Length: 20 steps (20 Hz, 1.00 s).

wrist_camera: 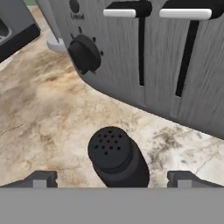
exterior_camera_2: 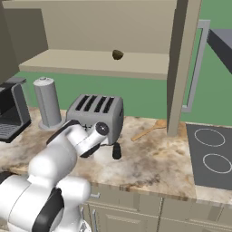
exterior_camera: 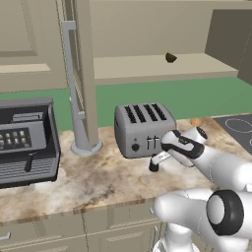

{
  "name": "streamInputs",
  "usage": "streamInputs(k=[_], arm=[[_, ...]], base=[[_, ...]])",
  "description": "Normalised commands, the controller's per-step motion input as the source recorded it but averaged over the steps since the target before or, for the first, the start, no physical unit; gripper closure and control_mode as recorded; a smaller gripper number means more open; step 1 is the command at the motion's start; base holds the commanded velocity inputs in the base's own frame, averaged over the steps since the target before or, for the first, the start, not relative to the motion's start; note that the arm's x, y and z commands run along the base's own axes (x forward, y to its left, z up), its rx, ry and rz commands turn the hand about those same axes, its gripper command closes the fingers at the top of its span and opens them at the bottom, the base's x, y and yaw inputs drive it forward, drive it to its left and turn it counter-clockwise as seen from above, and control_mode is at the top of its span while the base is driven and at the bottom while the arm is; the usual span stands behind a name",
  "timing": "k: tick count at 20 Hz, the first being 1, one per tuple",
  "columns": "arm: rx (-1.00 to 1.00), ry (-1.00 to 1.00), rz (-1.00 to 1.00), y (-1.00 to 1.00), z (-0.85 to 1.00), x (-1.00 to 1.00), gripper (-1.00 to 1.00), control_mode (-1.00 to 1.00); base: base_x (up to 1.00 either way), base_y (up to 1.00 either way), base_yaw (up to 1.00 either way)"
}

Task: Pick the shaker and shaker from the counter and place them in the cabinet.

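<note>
One small black shaker (wrist_camera: 116, 155) with a perforated top stands on the marble counter just in front of the toaster; it also shows as a dark shape (exterior_camera_2: 117, 151) (exterior_camera: 154, 166). My gripper (wrist_camera: 113, 178) is open and low over the counter, its two fingertips (wrist_camera: 41, 178) wide apart on either side of the shaker without touching it. From the base views the gripper (exterior_camera: 157, 160) (exterior_camera_2: 113, 146) hangs right at the shaker. The second shaker is out of view. The beige wall cabinet (exterior_camera: 147, 66) (exterior_camera_2: 90, 61) stands open above the counter, its door (exterior_camera: 83, 69) (exterior_camera_2: 183, 68) swung out.
A grey four-slot toaster (exterior_camera: 143, 128) (exterior_camera_2: 96, 115) (wrist_camera: 166, 61) stands right behind the shaker. A small brown lump (exterior_camera: 171, 57) lies on the cabinet shelf. A coffee machine (exterior_camera: 24, 140) is at the left, a silver canister (exterior_camera_2: 47, 102) near it, a wooden spoon (exterior_camera_2: 149, 130) and a stovetop (exterior_camera_2: 210, 154) at the right.
</note>
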Motion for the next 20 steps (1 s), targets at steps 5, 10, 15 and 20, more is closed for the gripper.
streamInputs(k=[5, 10, 15, 20], arm=[[-0.04, 0.00, 0.00, 0.06, -0.17, 0.10, -1.00, -1.00], [-0.02, 0.00, 0.00, 0.10, -0.16, 0.12, -1.00, -1.00], [0.00, 0.00, 0.00, 0.17, -0.15, 0.17, -1.00, -1.00], [0.00, 0.00, 0.00, 0.07, -0.13, 0.11, -1.00, -1.00]], base=[[0.00, 0.00, 0.00], [0.00, 0.00, 0.00], [0.00, 0.00, 0.00], [0.00, 0.00, 0.00]])
